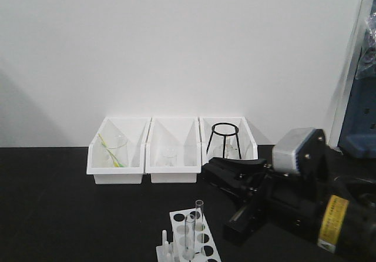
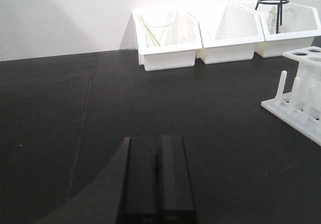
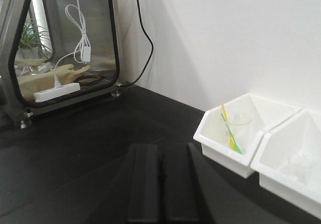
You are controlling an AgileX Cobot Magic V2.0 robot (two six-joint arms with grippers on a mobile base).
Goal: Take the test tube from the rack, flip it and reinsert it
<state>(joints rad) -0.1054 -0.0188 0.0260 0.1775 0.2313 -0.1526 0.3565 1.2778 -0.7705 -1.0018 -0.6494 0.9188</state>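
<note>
The white rack (image 1: pixel 202 229) stands at the table's front edge in the front view, pegs at its near left end. Two clear test tubes stand upright in its holes, one further back (image 1: pixel 199 214) and one nearer (image 1: pixel 190 234). My right gripper (image 1: pixel 205 169) reaches in from the right, behind and above the rack, pointing left; in its wrist view the right gripper (image 3: pixel 160 148) is shut and empty. The left gripper (image 2: pixel 156 139) is shut with nothing in it, low over the black table, with the rack (image 2: pixel 281 106) to its right and ahead.
Three white bins (image 1: pixel 173 171) line the back wall: the left one holds a beaker with a yellow-green rod (image 1: pixel 111 151), the middle one small glassware, the right one a black wire stand (image 1: pixel 224 138). A steel-framed cabinet (image 3: pixel 60 43) with cables stands beyond the right gripper.
</note>
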